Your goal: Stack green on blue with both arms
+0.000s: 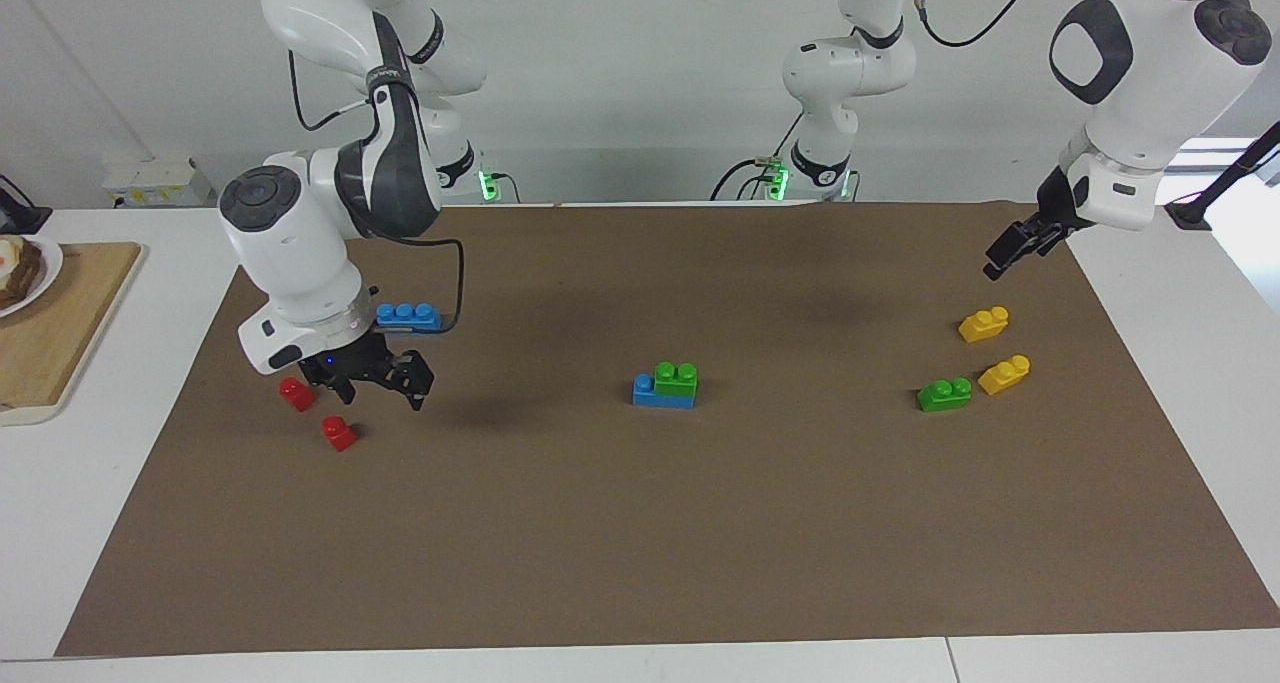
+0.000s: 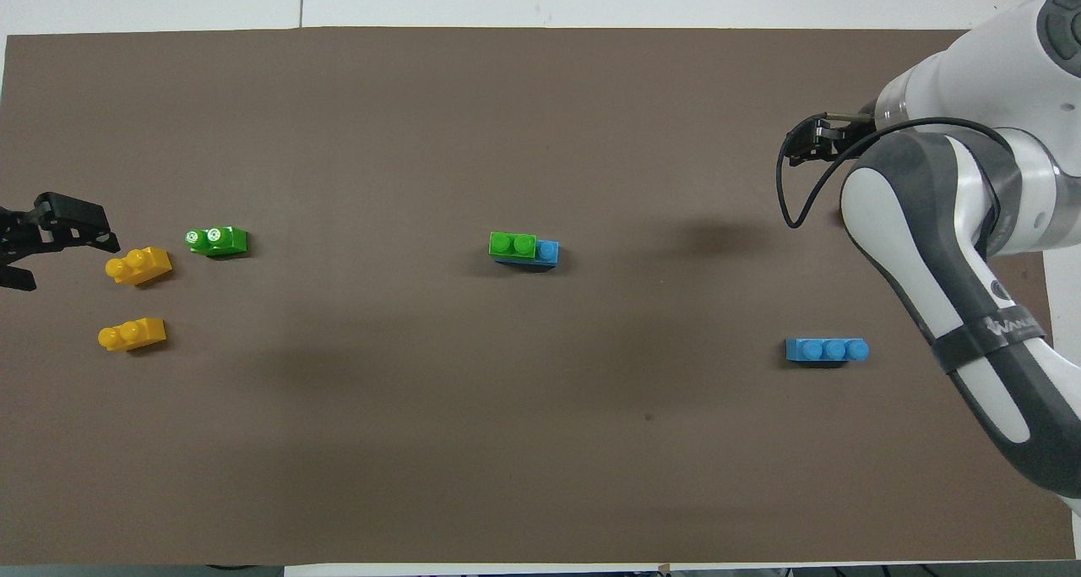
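In the facing view a green brick (image 1: 676,378) already sits on a blue brick (image 1: 655,392) at mid-mat, so the stacking looks done; the right gripper (image 1: 378,381) hangs open and empty over the red bricks (image 1: 297,393), the left gripper (image 1: 1012,248) open and empty above the yellow bricks (image 1: 983,324), and I judge the next move calls only for clearing away. In the overhead view the stack (image 2: 522,248) has bare mat (image 2: 540,442) all round, the spare blue brick (image 2: 826,350) and spare green brick (image 2: 217,240) well apart toward either end.

Facing cam high, overhead steep; both share mat (image 1: 640,523).
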Motion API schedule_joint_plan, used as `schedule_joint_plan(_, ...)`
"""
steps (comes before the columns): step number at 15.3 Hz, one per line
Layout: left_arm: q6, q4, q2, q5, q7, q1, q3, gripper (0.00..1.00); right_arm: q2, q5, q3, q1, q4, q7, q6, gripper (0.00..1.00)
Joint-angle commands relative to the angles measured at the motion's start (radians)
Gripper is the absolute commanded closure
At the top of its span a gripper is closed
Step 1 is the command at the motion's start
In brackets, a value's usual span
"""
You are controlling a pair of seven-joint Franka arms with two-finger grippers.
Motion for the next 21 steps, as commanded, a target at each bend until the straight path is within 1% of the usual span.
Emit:
schedule_joint_plan(1,-0.02,-0.014,-0.03,0.027,0.071,-0.042,0.0,0.0,-0.029,-0.024,0.014,-0.006,0.042,-0.031,-0.123,0.0)
schedule_joint_plan(3,-0.098,0.049,-0.001,0.026,0.16,-0.047,0.0,0.0,-0.068,-0.023,0.014,-0.009,0.044,-0.031,-0.179,0.0)
schedule_joint_plan(5,-0.144,0.07,0.002,0.016,0.214,-0.05,0.0,0.0,-0.106,-0.017,0.014,-0.021,0.044,-0.025,-0.234,0.0)
schedule_joint_plan(7,-0.173,0.107,0.008,0.016,0.224,-0.05,-0.002,0.0,-0.144,-0.011,0.014,-0.045,0.042,-0.029,-0.274,0.0)
schedule_joint_plan(10,-0.195,0.169,0.038,0.018,0.222,-0.073,0.0,0.0,-0.184,-0.006,0.014,-0.072,0.044,-0.029,-0.321,0.0)
schedule_joint_plan(12,-0.192,0.179,0.05,0.024,0.222,-0.083,0.002,0.0,-0.198,-0.006,0.014,-0.084,0.044,-0.029,-0.329,0.0)
schedule_joint_plan(13,-0.178,0.178,0.05,0.027,0.222,-0.105,0.003,0.0,-0.206,-0.004,0.014,-0.087,0.044,-0.026,-0.337,0.0)
schedule_joint_plan(18,-0.177,0.178,0.051,0.029,0.222,-0.14,0.005,0.0,-0.243,-0.006,0.014,-0.087,0.044,-0.045,-0.364,0.0)
schedule_joint_plan(21,-0.111,0.175,0.058,0.029,0.222,-0.145,0.006,0.0,-0.282,-0.006,0.014,-0.085,0.029,-0.063,-0.38,0.0)
